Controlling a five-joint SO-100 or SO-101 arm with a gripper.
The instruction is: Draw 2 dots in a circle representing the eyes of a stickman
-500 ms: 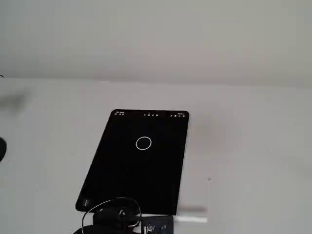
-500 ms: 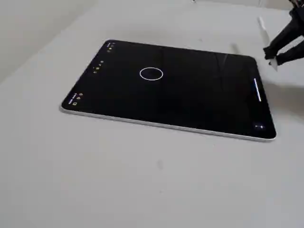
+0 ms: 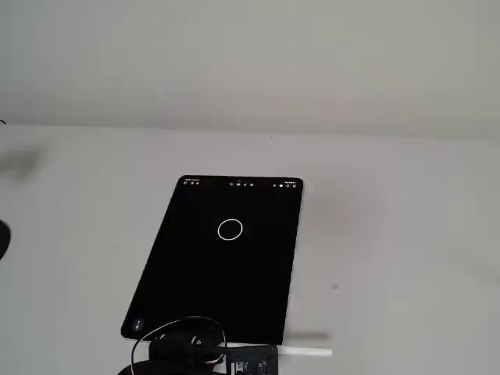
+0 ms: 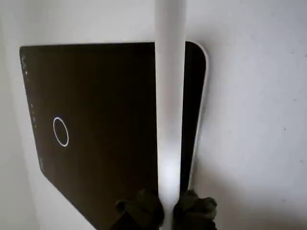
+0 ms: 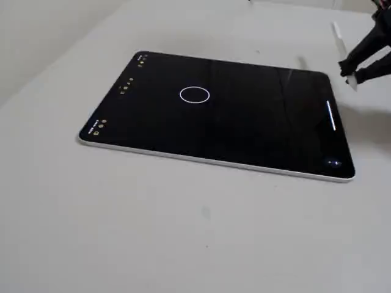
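— Pale grey counter (image 3: 391, 258) under a blank wall in a fixed view. What lies on it?

— One black tablet (image 3: 211, 289), lying flat, long side running away from the camera. The circle (image 3: 230, 229) glows white on the upper half of its screen, with no marks inside it. The dark arm (image 3: 187, 348) sits at the bottom edge, with a white stylus (image 3: 308, 352) held level just beside the tablet's near right corner.

— And the wrist view?

— The stylus (image 4: 170, 110) runs up the middle, blurred, pinched at the bottom by the claw (image 4: 166, 211). The tablet (image 4: 105, 143) lies behind it, the circle (image 4: 61, 131) far to the left.

— And the other fixed view?

— The tablet (image 5: 244, 134) lies slantwise, the circle (image 5: 195, 94) left of centre. The claw (image 5: 349, 74) hangs at the right edge off the screen, well apart from the ring.
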